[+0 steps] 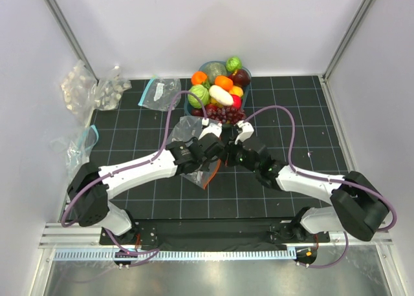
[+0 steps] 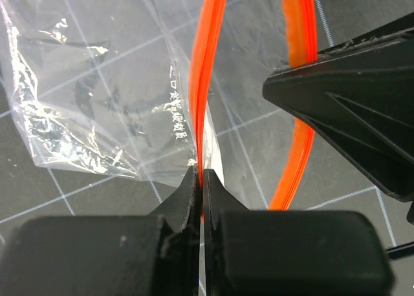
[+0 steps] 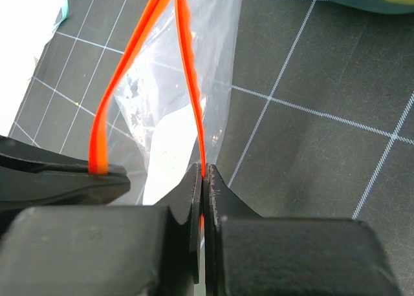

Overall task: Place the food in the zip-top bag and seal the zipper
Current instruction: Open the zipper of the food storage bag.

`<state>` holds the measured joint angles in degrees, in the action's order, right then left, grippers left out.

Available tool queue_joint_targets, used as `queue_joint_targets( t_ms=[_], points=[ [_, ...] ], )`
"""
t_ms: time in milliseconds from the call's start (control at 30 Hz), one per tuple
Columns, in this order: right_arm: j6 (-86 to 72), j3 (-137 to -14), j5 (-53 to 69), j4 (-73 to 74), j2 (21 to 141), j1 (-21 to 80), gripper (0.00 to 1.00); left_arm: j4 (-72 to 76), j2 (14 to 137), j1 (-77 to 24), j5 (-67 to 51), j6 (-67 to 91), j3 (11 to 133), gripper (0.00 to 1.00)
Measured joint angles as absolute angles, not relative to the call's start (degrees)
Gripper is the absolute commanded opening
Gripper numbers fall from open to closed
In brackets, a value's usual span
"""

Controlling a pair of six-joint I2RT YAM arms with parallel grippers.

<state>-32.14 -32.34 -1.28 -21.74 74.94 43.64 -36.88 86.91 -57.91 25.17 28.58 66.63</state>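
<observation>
The clear zip-top bag [image 1: 186, 128] hangs between my two grippers above the mat, its mouth held open. Its orange-red zipper [image 1: 208, 178] splits into two strips. My left gripper [image 2: 202, 174] is shut on one strip [image 2: 208, 76]. My right gripper [image 3: 204, 172] is shut on the other strip [image 3: 189, 70]. In the top view the left gripper [image 1: 215, 152] and right gripper [image 1: 234, 151] sit close together. The bag looks empty. The food lies in a teal bowl [image 1: 189, 106]: cabbage [image 1: 198, 94], white vegetable [image 1: 220, 94], oranges [image 1: 224, 83], grapes [image 1: 223, 115], lemon [image 1: 237, 90].
A clear bag with a teal strip [image 1: 158, 92] lies left of the bowl and another [image 1: 81, 144] at the left mat edge. Crumpled clear bags [image 1: 90, 89] sit at the back left. White walls and metal posts enclose the black grid mat [image 1: 310, 134].
</observation>
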Motion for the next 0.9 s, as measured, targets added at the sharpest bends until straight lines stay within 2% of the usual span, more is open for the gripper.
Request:
queue_joint_targets(
  t_ms=[133, 267, 333, 367, 500, 667, 900],
  points=[
    [-32.42, -33.04, -1.3, -20.71, 76.79, 43.27, 0.01, -37.78, 86.41, -57.91, 27.73, 28.56, 66.63, 0.0],
    [-33.15, -36.36, 0.27, -19.51, 83.64, 41.93, 0.01, -41.87, 83.85, -58.0, 32.82, 29.89, 66.85, 0.0],
    [-33.12, -37.95, 1.28, -18.37, 87.15, 41.47, 0.08, -43.66, 82.52, -58.0, 35.38, 30.61, 67.26, 0.0],
    [-33.12, -38.5, 1.48, -17.67, 88.38, 41.34, 0.19, -44.23, 81.82, -58.0, 36.4, 30.98, 67.29, 0.0],
    [-32.53, -39.42, 1.41, -15.55, 89.73, 41.25, 0.5, -46.46, 79.92, -58.0, 39.99, 31.99, 67.46, 0.0],
    [-31.2, -39.53, 0.43, -14.24, 88.23, 41.25, 0.56, -49.87, 82.24, -58.0, 43.68, 33.26, 69.36, 0.0],
    [-29.69, -38.0, -3.14, -13.87, 77.78, 41.23, 0.65, -49.8, 86.59, -57.1, 43.66, 33.58, 70.02, 0.0]
  ],
)
